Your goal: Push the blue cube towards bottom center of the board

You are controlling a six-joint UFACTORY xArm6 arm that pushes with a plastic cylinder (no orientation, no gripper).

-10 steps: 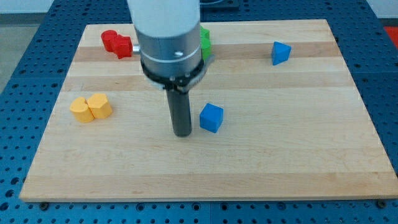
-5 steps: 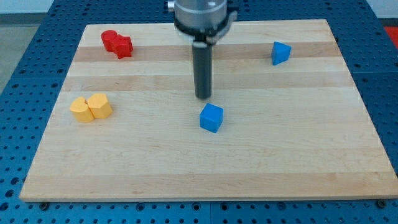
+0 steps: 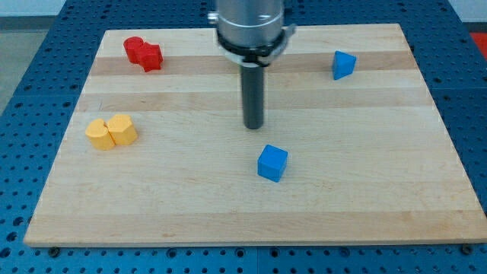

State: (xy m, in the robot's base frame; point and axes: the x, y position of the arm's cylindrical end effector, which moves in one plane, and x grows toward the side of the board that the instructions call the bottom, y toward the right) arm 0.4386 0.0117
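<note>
Blue blocks: you have two. The blue cube (image 3: 272, 163) is your landmark; it lies on the lower middle of the surface, a little toward the view's right. A second blue block (image 3: 343, 65), wedge-like in shape, sits well apart from the cube, toward the view's top right.

Red blocks: you can count two, a rounded red block (image 3: 136, 49) and a knobbly red block (image 3: 151, 57), touching each other, far from the blue cube toward the view's top left.

Yellow blocks: two, a yellow block on the left (image 3: 98, 134) and a yellow block on the right (image 3: 122, 129), pressed side by side, well to the view's left of the blue cube and slightly higher.

My tip (image 3: 253, 126): one rod, upright, its end near the blue cube, above it in the view and a little to its left, with bare wood between them. They are not touching.

Hand: there is no hand on this arm for you to read, only the rod.

Surface (image 3: 380, 190): one pale wooden board made of lengthwise strips, its far edge narrower in the view.

Room: under the board you see a blue perforated bench (image 3: 23, 68), with a pale floor showing at the view's top corners.
</note>
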